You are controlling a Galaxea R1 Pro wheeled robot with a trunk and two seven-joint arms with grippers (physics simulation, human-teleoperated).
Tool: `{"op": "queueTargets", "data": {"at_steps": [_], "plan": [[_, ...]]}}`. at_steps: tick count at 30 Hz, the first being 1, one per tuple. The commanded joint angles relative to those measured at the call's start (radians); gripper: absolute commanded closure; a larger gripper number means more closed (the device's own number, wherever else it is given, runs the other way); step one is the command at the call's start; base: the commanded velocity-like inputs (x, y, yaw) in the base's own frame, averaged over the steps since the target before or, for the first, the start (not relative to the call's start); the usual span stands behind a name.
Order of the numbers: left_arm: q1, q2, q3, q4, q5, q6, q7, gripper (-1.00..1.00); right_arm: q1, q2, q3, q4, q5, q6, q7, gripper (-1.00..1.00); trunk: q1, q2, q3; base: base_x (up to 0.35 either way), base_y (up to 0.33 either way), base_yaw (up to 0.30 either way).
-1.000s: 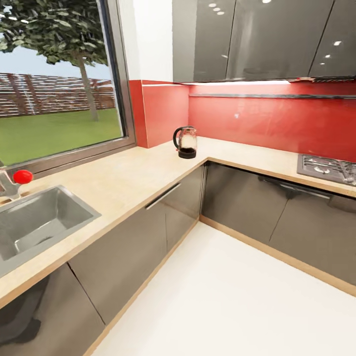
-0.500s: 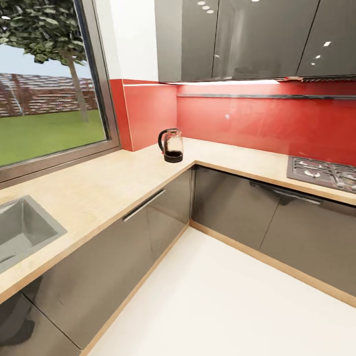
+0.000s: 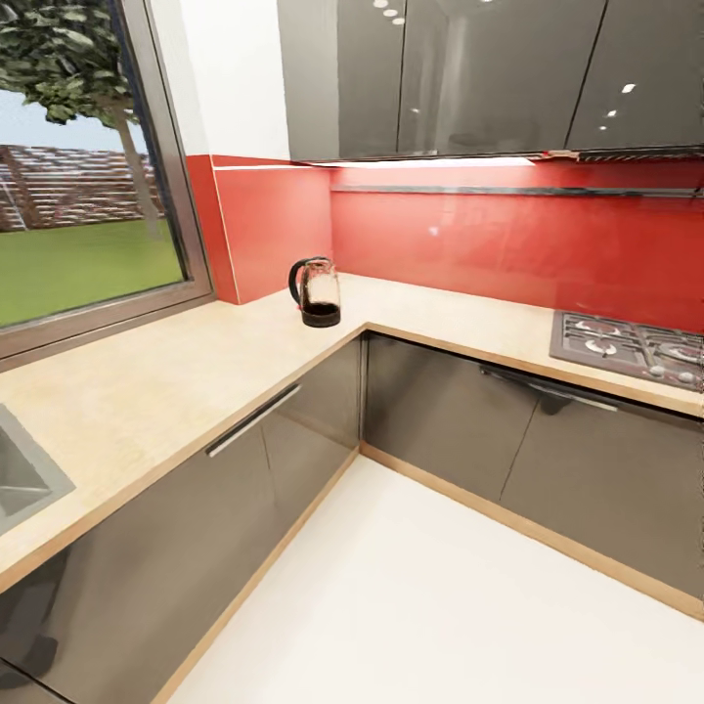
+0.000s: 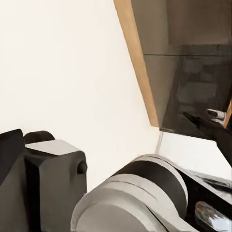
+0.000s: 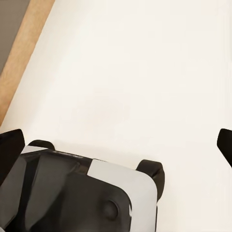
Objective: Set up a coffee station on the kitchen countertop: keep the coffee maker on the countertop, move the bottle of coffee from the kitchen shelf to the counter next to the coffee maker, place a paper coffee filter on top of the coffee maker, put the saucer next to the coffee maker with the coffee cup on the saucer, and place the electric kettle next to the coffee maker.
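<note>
Both grippers hang low over the pale floor [image 5: 145,58], each seen from its own wrist camera. On the right gripper [image 5: 116,145] the two dark fingertips sit at opposite edges of the picture, one at [image 5: 9,145] and the other far across from it, so the jaws are spread wide with nothing between them and nothing touching them. The arm points down at bare floor, with a strip of tan plinth [image 5: 19,43] running along one corner.

For the left gripper [image 4: 116,159], one dark finger [image 4: 9,154] shows at the edge and a dark shape stands at the opposite edge, but the robot's own grey and black body [image 4: 140,193] crowds the picture; whether this gripper is spread or closed I cannot tell. Beyond it lie the floor and a glossy grey cabinet front [image 4: 193,96] above its tan plinth.

From the head, the kitchen countertop [image 3: 147,381] runs from the near left to a far corner, then off to the right. A corner of the steel sink [image 3: 24,474] shows at near left. Farther away, the electric kettle [image 3: 315,291] stands upright in the counter's corner, close to the red backsplash [image 3: 489,240]. At far right a gas hob [image 3: 636,347] is set into the counter. Above the backsplash run the thin dark kitchen shelf [image 3: 548,191] and grey wall cabinets [image 3: 469,78].
</note>
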Motion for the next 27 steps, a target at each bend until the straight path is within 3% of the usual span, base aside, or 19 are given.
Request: {"op": "queueTargets", "data": {"at_steps": [1, 4, 11, 12, 13, 16, 17, 20, 21, 23, 24, 27], "plan": [[0.0, -0.022, -0.009, -0.027, 0.01, 0.012, -0.002, -1.0, -0.001, 0.0, 0.008, 0.001, -0.005, -0.009, 0.001, -1.0, 0.0, -0.001, -0.001, 0.006, -0.005, -0.044], [0.0, -0.043, -0.008, -0.109, 0.009, 0.016, 0.008, -1.0, -0.001, 0.0, 0.009, 0.001, -0.005, -0.009, 0.001, -1.0, 0.0, -0.001, -0.001, 0.004, -0.003, -0.029], [0.0, -0.063, -0.008, -0.505, 0.009, 0.041, 0.052, -1.0, -0.001, 0.0, 0.008, 0.001, -0.005, -0.01, 0.001, -1.0, 0.0, -0.001, -0.001, 0.001, -0.001, -0.008], [0.0, -0.064, -0.008, -0.555, 0.009, 0.062, 0.054, -1.0, -0.001, 0.0, 0.008, 0.001, -0.005, -0.01, 0.0, -1.0, 0.0, -0.001, -0.001, 0.0, 0.0, -0.002], [-0.001, -0.068, -0.008, -0.659, 0.009, 0.13, 0.061, -1.0, -0.001, 0.0, 0.008, 0.001, -0.005, -0.01, 0.0, -1.0, 0.0, -0.001, -0.001, 0.0, 0.0, -0.002], [-0.001, -0.083, -0.007, -0.826, 0.009, 0.251, 0.111, -1.0, 0.0, 0.0, 0.008, 0.001, -0.005, -0.01, -0.001, -1.0, 0.0, -0.001, -0.001, 0.0, 0.0, 0.0], [-0.001, -0.093, -0.001, -0.947, 0.009, 0.306, 0.185, -1.0, -0.001, 0.0, 0.007, 0.001, -0.005, -0.01, -0.002, -1.0, 0.0, -0.001, -0.001, 0.0, 0.0, 0.0], [-0.002, -0.108, 0.012, -1.125, 0.009, 0.357, 0.337, -1.0, -0.001, 0.0, 0.007, 0.001, -0.005, -0.011, -0.003, -1.0, 0.0, -0.001, -0.001, 0.0, 0.0, 0.0], [-0.004, -0.12, 0.018, -1.221, 0.009, 0.384, 0.444, -1.0, -0.001, 0.0, 0.007, 0.001, -0.005, -0.011, -0.004, -1.0, 0.0, -0.001, -0.001, 0.0, 0.0, 0.0], [-0.014, -0.131, 0.021, -1.289, 0.009, 0.418, 0.542, -1.0, -0.001, 0.0, 0.007, 0.001, -0.005, -0.012, -0.005, -1.0, 0.0, -0.001, -0.001, 0.0, 0.0, 0.0], [-0.126, -0.149, 0.066, -1.369, 0.009, 0.522, 0.716, -1.0, 0.0, 0.0, 0.007, 0.001, -0.005, -0.013, -0.008, -1.0, 0.0, -0.001, -0.001, 0.0, 0.0, 0.0], [-0.24, -0.153, 0.125, -1.391, 0.008, 0.566, 0.777, -1.0, -0.001, 0.0, 0.007, 0.001, -0.005, -0.014, -0.009, -1.0, 0.0, -0.001, -0.001, 0.0, 0.0, 0.0]]}}
